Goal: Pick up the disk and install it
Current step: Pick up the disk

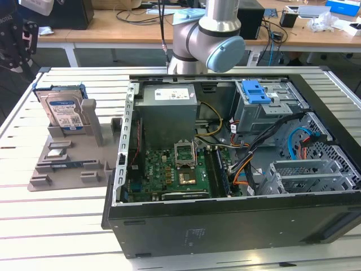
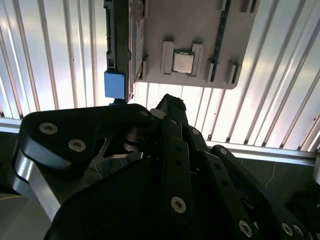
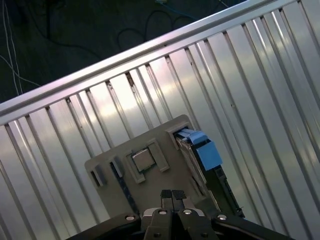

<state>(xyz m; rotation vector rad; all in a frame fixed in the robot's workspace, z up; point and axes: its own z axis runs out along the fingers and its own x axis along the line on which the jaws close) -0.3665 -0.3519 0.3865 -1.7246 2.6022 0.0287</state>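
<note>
My tool [image 3: 172, 195] is pressed together and empty. The disk [image 3: 202, 152] stands on edge in the grey holder [image 3: 155, 135] just ahead of it, untouched. I judge the disk stiff, weighty and shock-sensitive; its long blue-framed edges offer the best hold.

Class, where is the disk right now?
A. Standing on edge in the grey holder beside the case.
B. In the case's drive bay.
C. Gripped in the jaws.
A: the disk stands on edge in the grey holder, outside the open computer case.
</note>
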